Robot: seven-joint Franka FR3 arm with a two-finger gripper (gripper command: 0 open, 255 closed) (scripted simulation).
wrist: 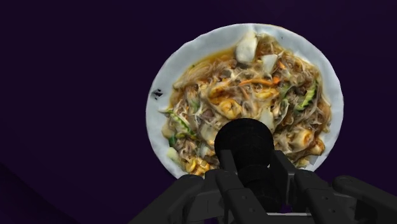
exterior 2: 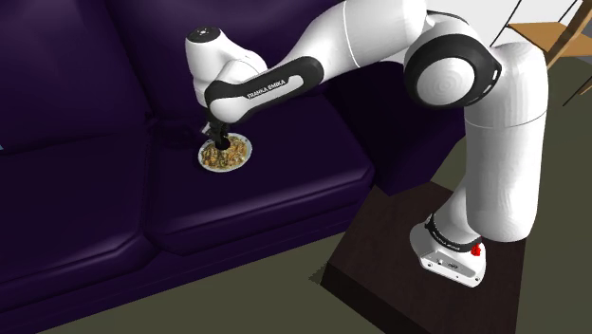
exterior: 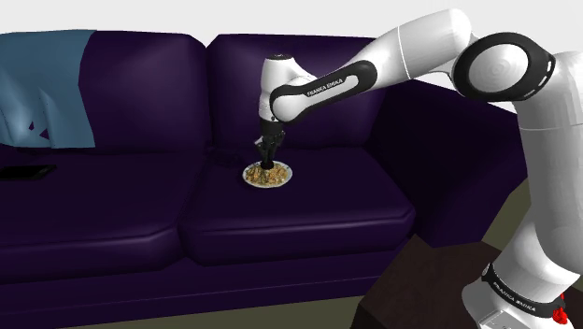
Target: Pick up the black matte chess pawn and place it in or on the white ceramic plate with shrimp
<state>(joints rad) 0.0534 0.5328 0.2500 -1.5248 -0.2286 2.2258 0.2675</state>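
Note:
A white plate (wrist: 167,89) heaped with noodles and shrimp lies on the dark purple sofa seat (exterior: 308,201). The black pawn (wrist: 245,145) sits between my gripper's (wrist: 254,191) fingers, its round head towards the camera, just above the near part of the food. The fingers are shut on the pawn's body. In the shoulder view the gripper (exterior: 268,163) points straight down onto the plate (exterior: 268,176). The second exterior view shows the gripper (exterior 2: 224,145) low over the plate (exterior 2: 226,156).
The sofa has a tall backrest (exterior: 234,75) behind the plate. A blue cloth (exterior: 47,89) hangs over it at the shoulder view's left. A flat black object (exterior: 26,172) lies on the left seat. The dark stand (exterior 2: 398,251) sits on the floor beside the sofa.

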